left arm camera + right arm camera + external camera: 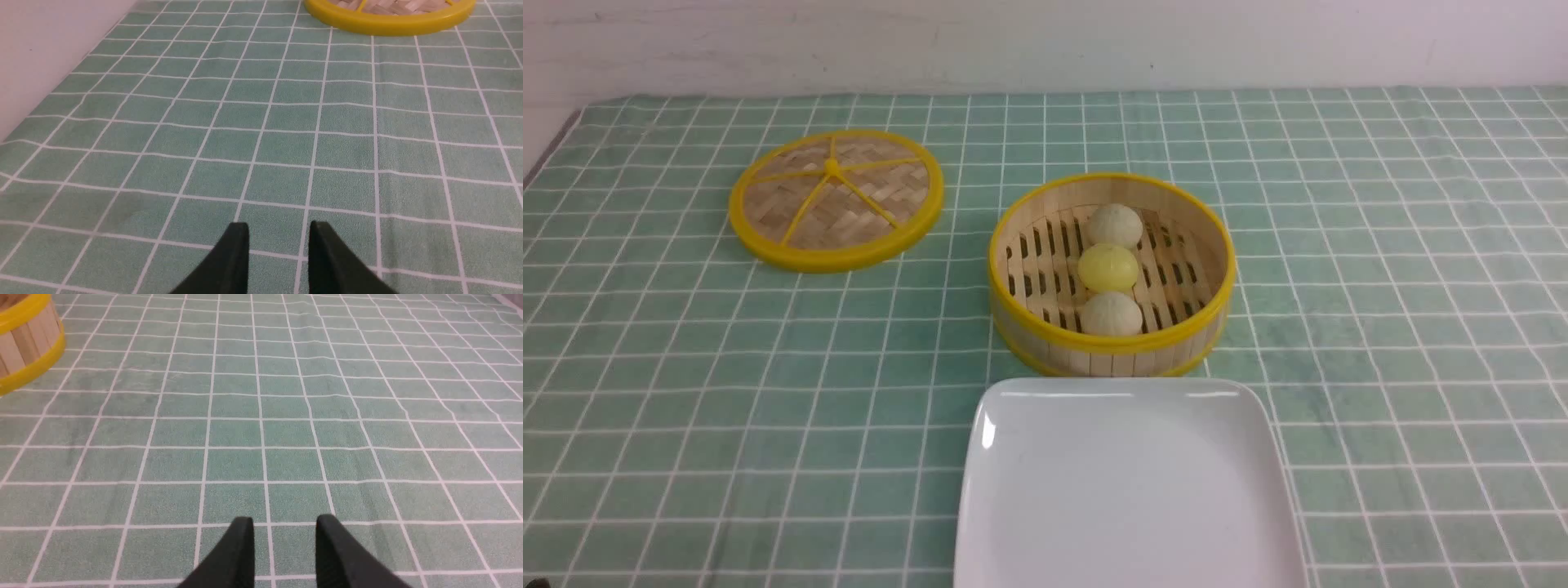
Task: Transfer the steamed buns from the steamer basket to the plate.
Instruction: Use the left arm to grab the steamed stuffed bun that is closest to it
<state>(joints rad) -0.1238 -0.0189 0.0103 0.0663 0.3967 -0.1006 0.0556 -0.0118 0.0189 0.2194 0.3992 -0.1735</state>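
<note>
Three pleated steamed buns (1107, 268), two off-white, one yellow, inside one steamer basket (1111, 345); one plate (1127, 498) just beside it. Narrowly parted, empty: left gripper (278, 229), right gripper (284, 522).

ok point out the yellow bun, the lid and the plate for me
yellow bun (1107, 267), front view, on its domed top
lid (836, 200), front view, on the woven panel between two spokes
plate (1127, 490), front view, on the bare middle of its surface

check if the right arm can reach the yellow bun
Probably yes: the lid lies aside, the steamer basket is open on top, and the right gripper is open, empty, though off-white buns flank the yellow bun front and back.
</note>
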